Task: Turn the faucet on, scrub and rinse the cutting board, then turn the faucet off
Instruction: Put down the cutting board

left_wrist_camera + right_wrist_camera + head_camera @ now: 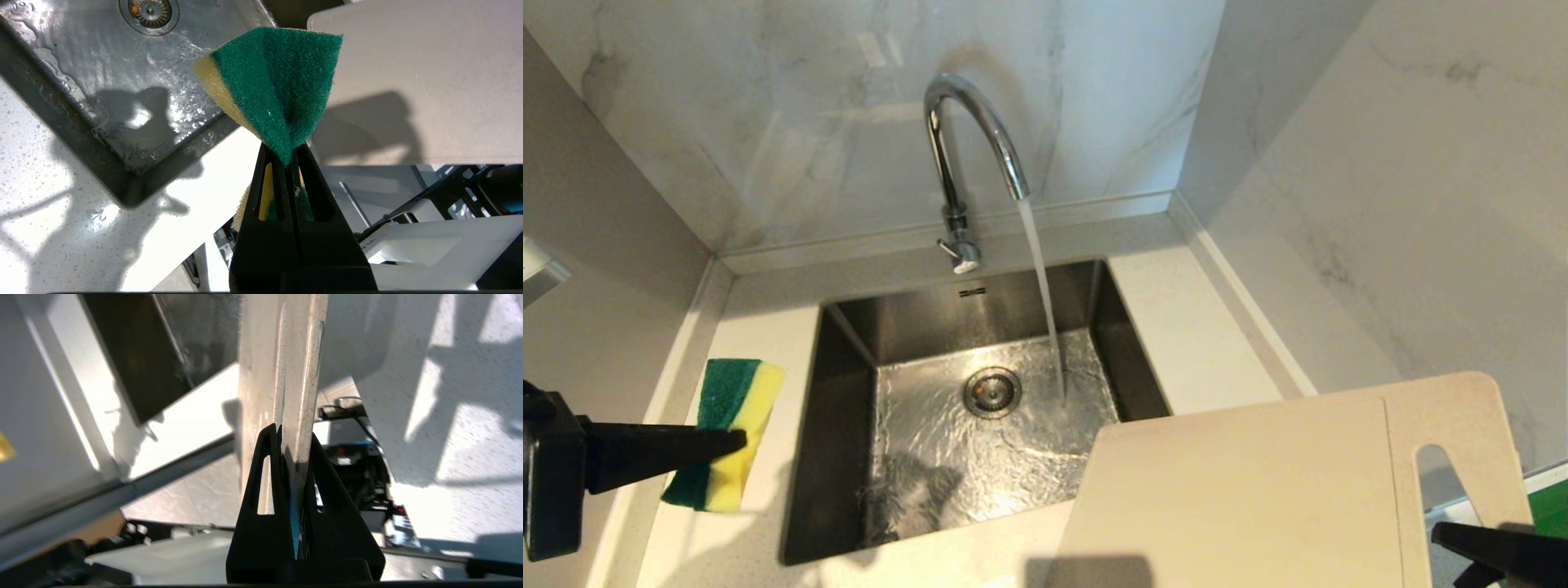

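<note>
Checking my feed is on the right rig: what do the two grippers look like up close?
Both are matte black plastic. The left gripper and the right gripper each have two flat, wedge-shaped fingers tapering to a narrow tip, with a long triangular cutout in each finger and a blocky black base behind. No markings or cables show on them.
</note>
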You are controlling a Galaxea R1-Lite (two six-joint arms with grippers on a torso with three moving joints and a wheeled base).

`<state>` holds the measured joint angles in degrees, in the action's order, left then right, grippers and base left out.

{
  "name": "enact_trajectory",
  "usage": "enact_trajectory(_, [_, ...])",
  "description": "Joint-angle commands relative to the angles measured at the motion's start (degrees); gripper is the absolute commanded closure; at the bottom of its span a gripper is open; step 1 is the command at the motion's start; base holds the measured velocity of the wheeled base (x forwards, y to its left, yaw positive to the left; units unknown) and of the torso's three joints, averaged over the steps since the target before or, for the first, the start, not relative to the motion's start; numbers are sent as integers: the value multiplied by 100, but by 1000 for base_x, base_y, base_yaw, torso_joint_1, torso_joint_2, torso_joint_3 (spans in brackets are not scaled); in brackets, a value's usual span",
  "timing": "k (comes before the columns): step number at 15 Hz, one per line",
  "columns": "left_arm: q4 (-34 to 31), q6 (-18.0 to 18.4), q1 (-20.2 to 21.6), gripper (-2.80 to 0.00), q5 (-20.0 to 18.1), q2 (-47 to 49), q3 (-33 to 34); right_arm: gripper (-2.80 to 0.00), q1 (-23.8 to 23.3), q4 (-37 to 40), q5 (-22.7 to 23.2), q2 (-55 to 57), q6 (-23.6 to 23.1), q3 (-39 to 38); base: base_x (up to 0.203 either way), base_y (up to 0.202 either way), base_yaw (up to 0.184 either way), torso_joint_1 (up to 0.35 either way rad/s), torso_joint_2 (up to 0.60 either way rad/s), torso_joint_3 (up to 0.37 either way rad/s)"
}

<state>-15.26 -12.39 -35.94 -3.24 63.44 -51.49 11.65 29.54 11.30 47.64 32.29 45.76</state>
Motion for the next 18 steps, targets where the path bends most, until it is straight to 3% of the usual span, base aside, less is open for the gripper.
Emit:
enact_trajectory(1, [-12, -9, -1, 0, -1, -16, 43, 0, 4, 67, -38, -184, -306, -339, 0, 0, 0, 0, 0, 0])
enact_trajectory(3, [-12, -9, -10, 0, -1, -18, 52, 0, 4, 54, -278, -218, -759, -718, 0, 0, 0, 0, 0, 0])
enact_trajectory(8, [-17, -9, -1, 0, -1, -68, 72, 0, 4, -479, -338, 26, -1544, -1596, 0, 0, 0, 0, 0, 0])
enact_trajectory(15, [-12, -11, -1, 0, -1, -51, 122, 0, 4, -2186, -324, 1177, -1582, -2241, 0, 0, 0, 0, 0, 0])
enact_trajectory(18, [-12, -18, -1, 0, -1, -45, 131, 0, 4, -3039, -321, 1601, -1886, -2583, 0, 0, 0, 0, 0, 0])
